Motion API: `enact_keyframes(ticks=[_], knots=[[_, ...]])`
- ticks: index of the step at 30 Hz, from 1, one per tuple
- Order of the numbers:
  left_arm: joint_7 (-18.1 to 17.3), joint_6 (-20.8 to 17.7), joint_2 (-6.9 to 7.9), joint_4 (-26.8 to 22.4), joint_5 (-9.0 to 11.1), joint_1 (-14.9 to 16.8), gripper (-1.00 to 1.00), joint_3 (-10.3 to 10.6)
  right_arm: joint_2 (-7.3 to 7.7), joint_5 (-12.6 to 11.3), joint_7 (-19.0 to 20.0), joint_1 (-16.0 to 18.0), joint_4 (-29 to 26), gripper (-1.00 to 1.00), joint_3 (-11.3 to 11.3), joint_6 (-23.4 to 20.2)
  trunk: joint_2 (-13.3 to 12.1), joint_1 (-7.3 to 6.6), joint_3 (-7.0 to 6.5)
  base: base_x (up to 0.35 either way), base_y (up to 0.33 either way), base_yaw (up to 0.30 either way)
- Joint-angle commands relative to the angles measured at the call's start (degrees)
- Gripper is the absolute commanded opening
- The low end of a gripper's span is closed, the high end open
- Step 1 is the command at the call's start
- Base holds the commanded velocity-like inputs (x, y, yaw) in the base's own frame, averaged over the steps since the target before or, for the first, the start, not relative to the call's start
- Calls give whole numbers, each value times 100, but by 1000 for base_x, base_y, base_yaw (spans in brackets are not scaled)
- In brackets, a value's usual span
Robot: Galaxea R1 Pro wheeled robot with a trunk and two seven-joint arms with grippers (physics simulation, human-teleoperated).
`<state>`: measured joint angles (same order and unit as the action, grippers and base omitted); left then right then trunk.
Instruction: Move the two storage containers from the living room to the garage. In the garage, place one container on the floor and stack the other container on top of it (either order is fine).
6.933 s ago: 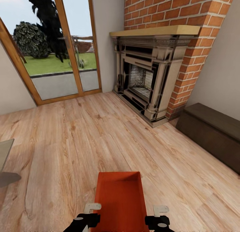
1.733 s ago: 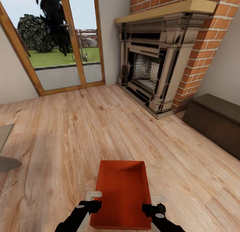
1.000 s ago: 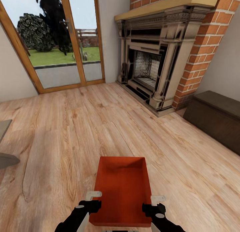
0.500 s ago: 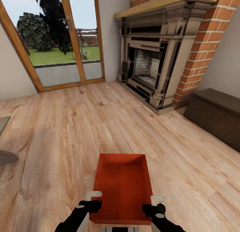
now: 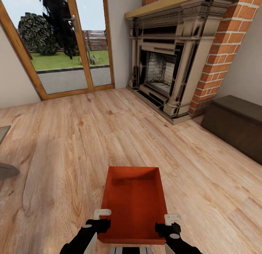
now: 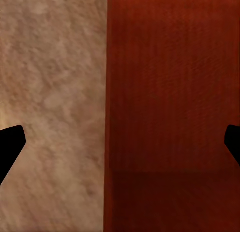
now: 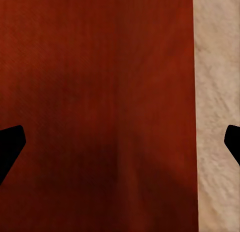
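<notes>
One orange-red storage container [image 5: 134,204] lies on the light wood-plank floor of the living room, straight ahead and close, its long axis pointing away from me. My left gripper [image 5: 99,225] stands open at the near end of its left wall, my right gripper [image 5: 168,227] open at the near end of its right wall. In the left wrist view the container [image 6: 170,112] and its wall edge lie between the wide-apart fingertips of the left gripper [image 6: 120,147]. The right wrist view shows the same: container [image 7: 100,102] between the spread tips of the right gripper [image 7: 120,147].
A brick fireplace [image 5: 171,68] rises ahead to the right. A dark brown chest [image 5: 236,124] stands against the right wall. Glass doors [image 5: 62,50] fill the far left. A grey table corner [image 5: 4,163] juts in at the left edge. Wood floor [image 5: 91,137] stretches ahead.
The whole picture has slid upward a little, so the camera has moved. Both grippers hold their places beside the container's walls, and its near edge now shows.
</notes>
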<state>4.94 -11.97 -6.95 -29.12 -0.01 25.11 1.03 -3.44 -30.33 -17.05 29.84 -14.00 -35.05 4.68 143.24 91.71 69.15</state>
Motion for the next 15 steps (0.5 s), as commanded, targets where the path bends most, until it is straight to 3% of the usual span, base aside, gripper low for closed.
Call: enact_keyframes(ticks=[1,15], knots=[[25,-33,0,-13,1,1,100,11,1,-61,-22,4,3,100,-46,26,2,-1,4,0,0,0],[26,-29,2,-12,-8,-1,100,15,2,-61,-22,4,3,100,-46,28,2,-1,4,0,0,0]])
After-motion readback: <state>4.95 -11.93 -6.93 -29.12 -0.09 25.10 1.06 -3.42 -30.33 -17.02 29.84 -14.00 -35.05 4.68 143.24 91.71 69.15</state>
